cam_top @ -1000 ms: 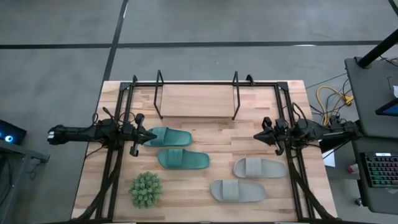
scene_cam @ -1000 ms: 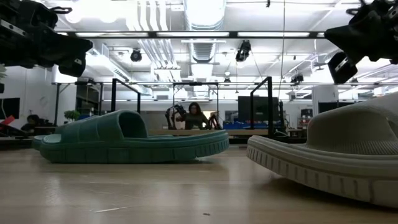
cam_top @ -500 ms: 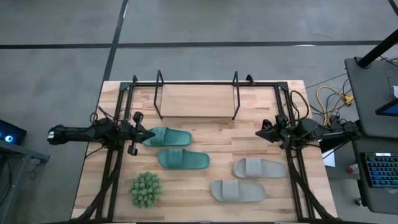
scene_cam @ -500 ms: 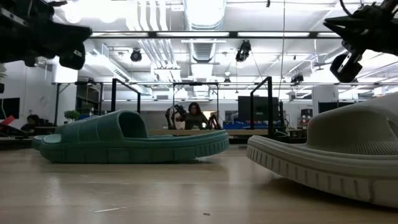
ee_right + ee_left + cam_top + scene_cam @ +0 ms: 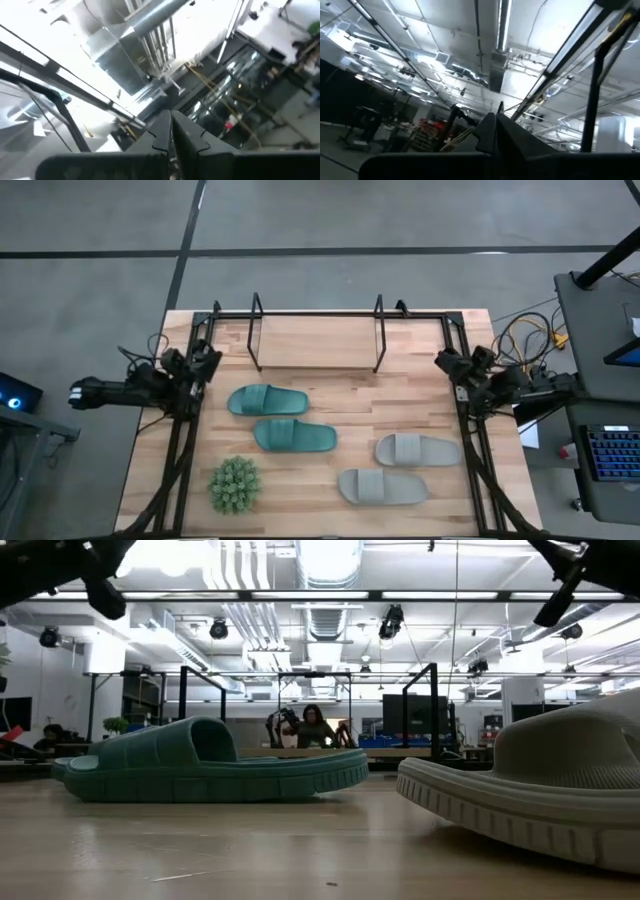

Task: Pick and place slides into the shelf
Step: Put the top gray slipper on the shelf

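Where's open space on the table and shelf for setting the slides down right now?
The shelf board between its end loops is bare. Bare wood also lies between the teal slides and the grey slides, and right of the plant. The front half is crowded: both pairs and the plant sit there.

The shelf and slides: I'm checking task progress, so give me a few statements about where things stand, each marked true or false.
1. The shelf holds no slides. True.
2. Two teal slides lie on the table's left half. True: one lies nearer the shelf, the other nearer the plant.
3. The left hand grips a teal slide. False: it is shut on nothing, at the table's left edge.
4. The grey slides are stacked. False: they lie apart, one and the other, on the right half.
5. The right hand is shut and empty. True.
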